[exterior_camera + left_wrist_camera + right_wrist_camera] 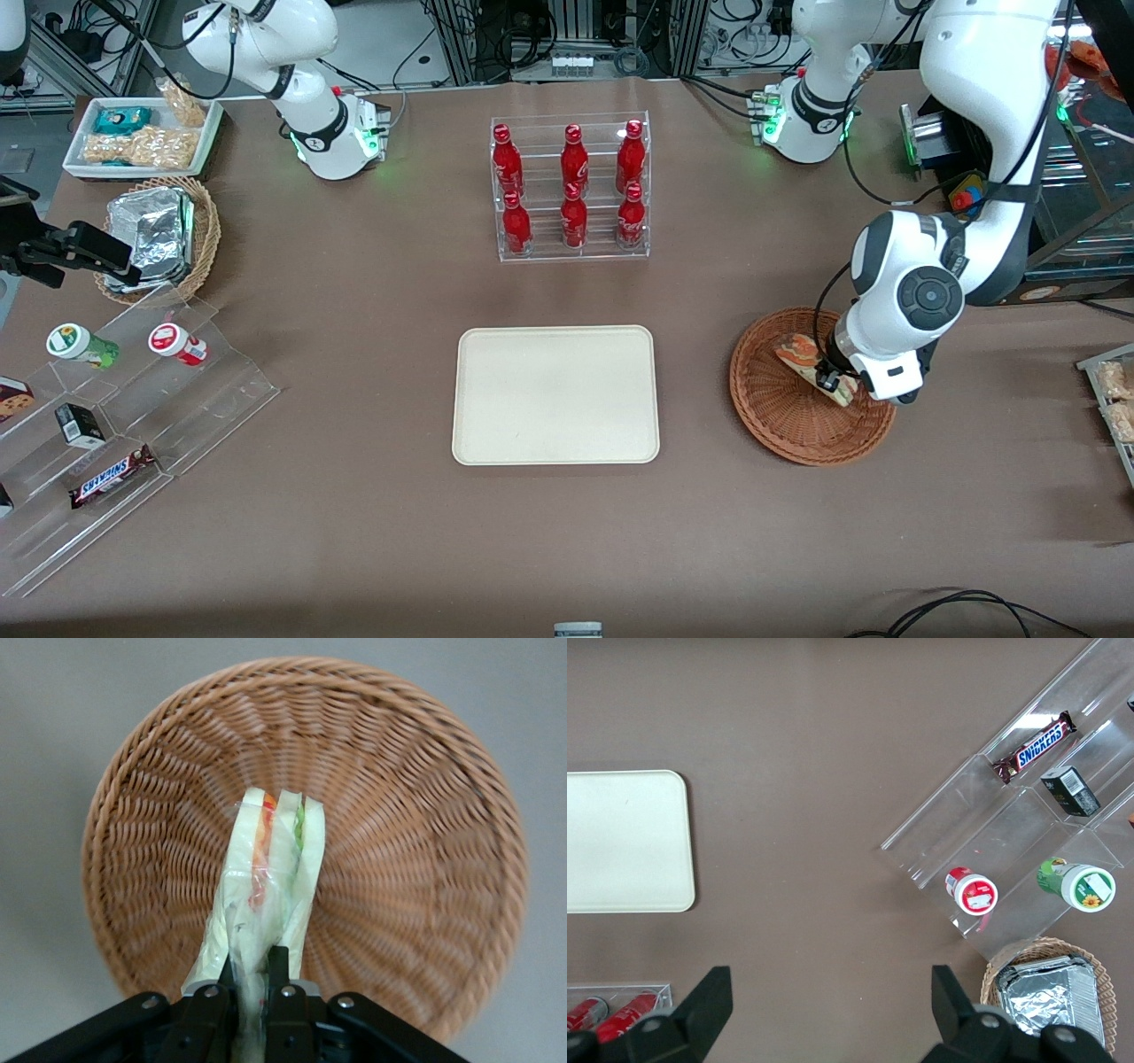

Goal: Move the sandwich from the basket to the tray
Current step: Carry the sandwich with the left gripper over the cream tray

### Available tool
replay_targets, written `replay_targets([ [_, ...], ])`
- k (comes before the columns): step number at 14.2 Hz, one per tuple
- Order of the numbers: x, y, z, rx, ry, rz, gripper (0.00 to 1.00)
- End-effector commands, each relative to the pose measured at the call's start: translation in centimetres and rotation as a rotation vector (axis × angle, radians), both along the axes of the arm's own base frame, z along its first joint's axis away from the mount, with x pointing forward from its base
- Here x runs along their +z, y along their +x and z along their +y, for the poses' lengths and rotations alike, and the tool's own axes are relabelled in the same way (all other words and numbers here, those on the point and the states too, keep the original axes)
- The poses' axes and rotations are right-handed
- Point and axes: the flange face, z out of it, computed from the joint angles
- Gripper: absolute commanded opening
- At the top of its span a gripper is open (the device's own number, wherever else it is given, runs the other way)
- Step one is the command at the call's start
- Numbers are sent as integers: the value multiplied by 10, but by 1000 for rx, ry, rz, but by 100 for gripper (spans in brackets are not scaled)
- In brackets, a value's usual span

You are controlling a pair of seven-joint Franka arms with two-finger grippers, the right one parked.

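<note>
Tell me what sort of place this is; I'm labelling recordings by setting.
Probably a robotics lab staged as a snack shop: red bottles in a clear acrylic rack, a stepped acrylic snack display, cable-filled equipment racks. The gripper grips the plastic-wrapped triangular sandwich over the reddish-brown wicker basket.

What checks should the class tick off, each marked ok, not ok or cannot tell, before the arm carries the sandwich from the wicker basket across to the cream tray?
1. Hand shut on the sandwich: ok, both fingers pinch its wrapped end.
2. Grip centred: not ok, it holds only one end and the rest sticks out.
3. Sandwich clear of the basket: cannot tell; the hand sits low over it.
4. Tray free to receive: ok, nothing lies on it.
5. Path from basket to tray: ok, only bare table between them.
6. Bottle rack out of the way: ok, it stands farther from the front camera than the tray.
</note>
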Motion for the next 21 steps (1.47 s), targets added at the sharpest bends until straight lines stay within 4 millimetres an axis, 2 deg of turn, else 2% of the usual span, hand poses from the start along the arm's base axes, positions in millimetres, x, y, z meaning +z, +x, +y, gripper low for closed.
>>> replay_targets([
  [1,47,10,-48,-210,-43,-6,0],
  [3,52,10,-102,-469,-108,-17,1],
  [5,56,32,-141,-539,-169,-49,5],
  [7,56,44,-180,-641,-198,-66,7],
  [11,46,30,-289,-823,-272,-127,5],
  [13,32,24,-326,-853,-283,-135,5],
  [14,23,22,-339,-866,-264,-143,5],
  [17,-10,-4,-386,-882,-227,-171,5],
  [18,-25,-9,-394,-865,-212,-180,5],
  [21,-55,-17,-409,-822,-230,-196,5],
])
